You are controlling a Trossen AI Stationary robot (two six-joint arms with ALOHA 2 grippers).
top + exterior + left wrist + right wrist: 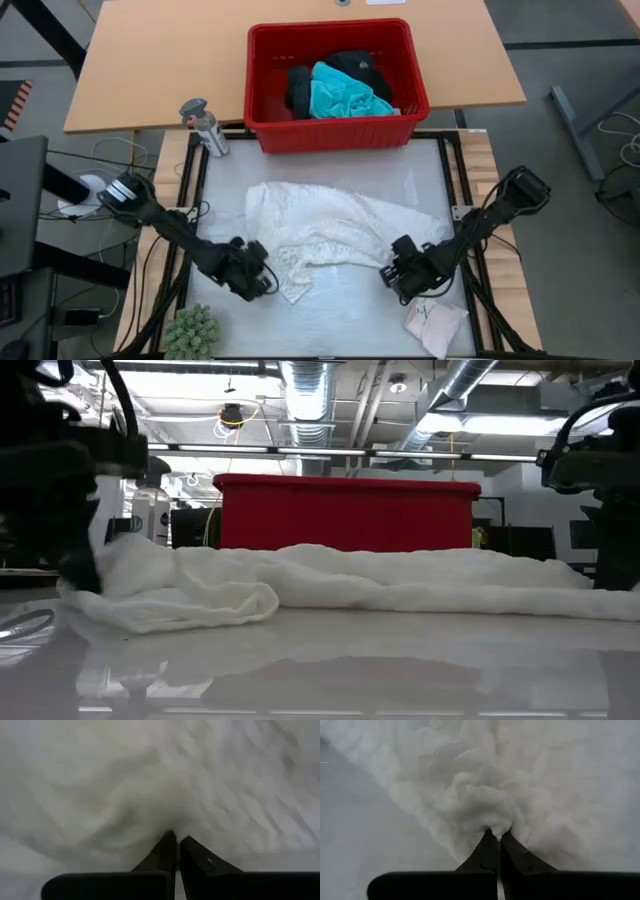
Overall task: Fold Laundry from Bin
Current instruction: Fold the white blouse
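The white lacy top (320, 225) lies crumpled across the middle of the white table, and it also shows in the low view (330, 585). My left gripper (264, 273) is shut on its near left part. My right gripper (394, 268) is shut on its near right part. The red bin (335, 128) stands at the far edge and holds the turquoise shirt (342, 95) and black clothing (300, 88). A small pale pink-white piece (436, 326) lies flat at the near right corner. My left gripper pinches a bunch of the white top's near left part (172, 822) between its two shut fingers, coming in low from the table's left. The cloth around the fingertips lies on the table, slack. One layer or several, I cannot tell. My right gripper pinches a gathered fold of the white top's near right part (495, 820) between its two shut fingers, coming in low from the table's right. The cloth puckers into wrinkles at the fingertips. The rest of it lies on the table.
A grey spray bottle (205, 125) stands at the far left, beside the bin. A green spiky plant (190, 335) sits at the near left corner. Bare table surface (340, 315) lies between the grippers and the near edge.
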